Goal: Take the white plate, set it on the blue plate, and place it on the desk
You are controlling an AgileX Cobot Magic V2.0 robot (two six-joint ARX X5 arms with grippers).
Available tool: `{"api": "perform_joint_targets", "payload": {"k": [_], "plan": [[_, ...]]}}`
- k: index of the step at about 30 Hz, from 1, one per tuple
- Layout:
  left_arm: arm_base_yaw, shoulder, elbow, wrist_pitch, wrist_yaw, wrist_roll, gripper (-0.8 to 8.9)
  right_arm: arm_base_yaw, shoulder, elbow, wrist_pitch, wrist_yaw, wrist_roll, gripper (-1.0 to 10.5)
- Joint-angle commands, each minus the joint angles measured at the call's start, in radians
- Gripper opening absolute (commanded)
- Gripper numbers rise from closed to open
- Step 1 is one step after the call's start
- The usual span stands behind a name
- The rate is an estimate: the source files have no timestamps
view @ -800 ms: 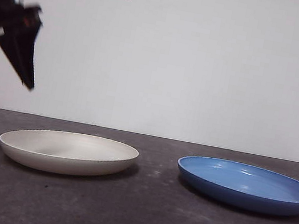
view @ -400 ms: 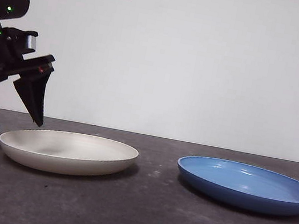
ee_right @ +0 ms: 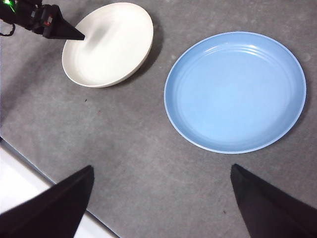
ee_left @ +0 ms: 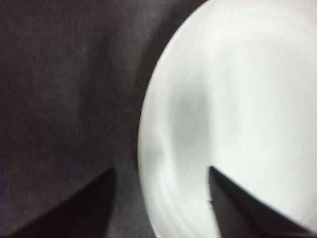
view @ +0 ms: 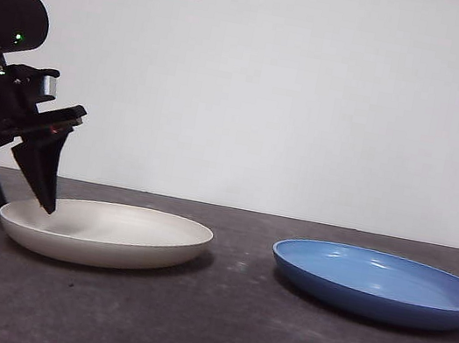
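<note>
Front view: left gripper at white plate's outer rim, plates side by side on desk.

Desk [view: 228,331], dark grey and mottled, carries both plates well apart. Blue plate [view: 380,285] sits flat, untouched. White plate [view: 105,232] sits flat too. Left gripper [view: 17,203] has jaws spread wide, straddling the white plate's rim at the edge away from the blue plate: one jaw over the inside, one outside over the desk; nothing held. Right gripper [ee_right: 161,191] hangs high above the desk, jaws wide apart, empty.
</note>
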State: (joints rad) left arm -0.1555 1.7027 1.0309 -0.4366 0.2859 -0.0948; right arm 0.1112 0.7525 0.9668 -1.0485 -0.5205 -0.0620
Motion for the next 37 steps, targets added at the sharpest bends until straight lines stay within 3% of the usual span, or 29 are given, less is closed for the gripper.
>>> {"api": "perform_joint_targets", "payload": {"k": [1,5,16,25,32,37], "plan": [[-0.003,0.017,0.024,0.018,-0.002,-0.005,1.11,0.004,0.005,0.021,0.009,0.002,0.009,4.4],[-0.003,0.017,0.024,0.017,-0.002,-0.005,0.14,0.004,0.005,0.021,0.009,0.002,0.009,4.4],[-0.002,0.006,0.03,0.018,0.0,-0.085,0.15,0.004,0.005,0.021,0.009,0.002,0.009,4.4],[-0.017,-0.126,0.113,-0.019,0.079,-0.135,0.16,0.004,0.005,0.021,0.009,0.002,0.01,4.4],[-0.095,-0.178,0.254,-0.123,0.081,-0.135,0.16,0.004,0.004,0.021,0.008,0.002,0.011,4.4],[-0.198,-0.174,0.302,-0.076,0.08,-0.17,0.16,0.004,0.002,0.021,0.01,0.002,0.031,4.4]]}}
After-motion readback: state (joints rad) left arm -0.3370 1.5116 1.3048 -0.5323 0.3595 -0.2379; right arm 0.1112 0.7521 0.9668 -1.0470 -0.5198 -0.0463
